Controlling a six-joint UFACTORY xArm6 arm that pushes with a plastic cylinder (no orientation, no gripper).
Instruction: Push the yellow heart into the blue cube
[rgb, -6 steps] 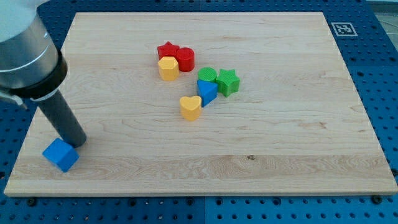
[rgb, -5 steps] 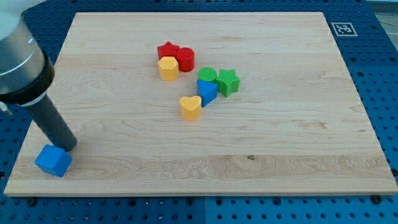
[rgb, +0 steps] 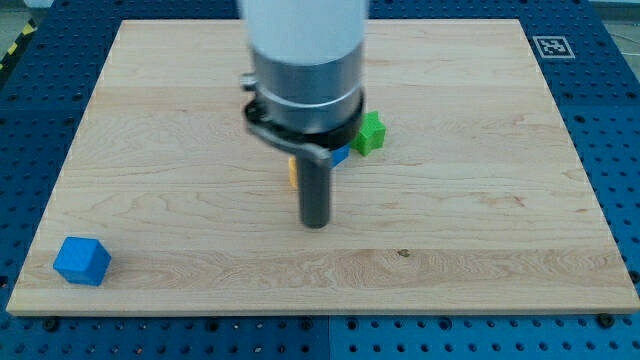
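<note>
My tip (rgb: 316, 224) sits mid-board, just near of the mostly hidden yellow block (rgb: 292, 170).
Blue cube (rgb: 82, 261) is far left. No jaws here, only a rod.

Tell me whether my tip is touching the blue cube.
Apart. The camera view shows my tip mid-board, with bare wooden board between it and the blue cube at the view's bottom left.

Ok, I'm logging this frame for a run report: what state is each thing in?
blue cube: alone near the board's bottom-left corner.
yellow heart: mostly hidden behind the rod, only a sliver shows.
green star: partly hidden by the arm.
my tip: on the board, below the cluster.
</note>
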